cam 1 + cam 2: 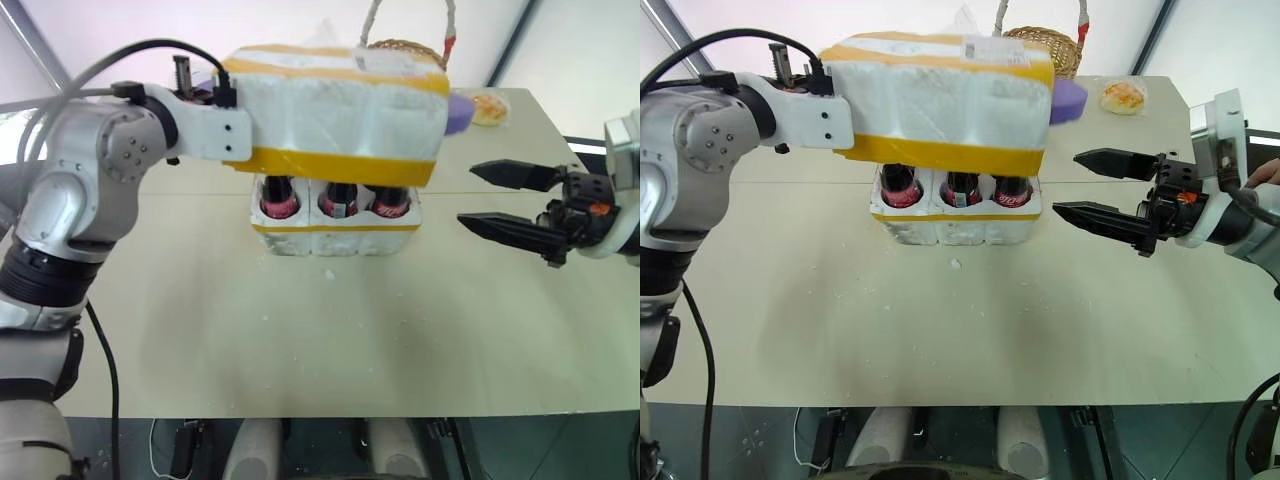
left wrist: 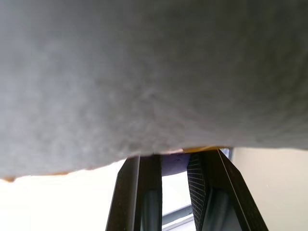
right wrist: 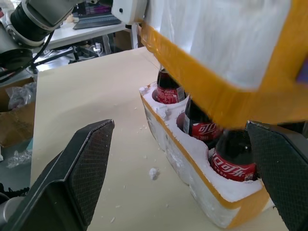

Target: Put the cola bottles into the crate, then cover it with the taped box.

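Styrofoam hangs over styrofoam: from the head cameras, the taped box [image 1: 335, 115] hovers tilted above the crate [image 1: 335, 230] at mid-desk [image 1: 330, 340], carried at one end by the left tool [image 1: 215, 95], its fingers nipped narrow on the box's wall. Three of the cola bottles [image 1: 337, 198] show in the crate's near row under the raised edge. The right tool [image 1: 510, 205] waits beside the crate, spread wide and empty. A wicker basket [image 1: 1045, 45] stands behind.

The left wrist camera looks along the fingers [image 2: 139, 192] with foam pressed close above them.

From the right wrist camera, the box's yellow rim sits just over the bottle necks. Held from one end only, the box may sag or slip from the pinch; lowered askew, its rim could catch a bottle and shove the light crate.
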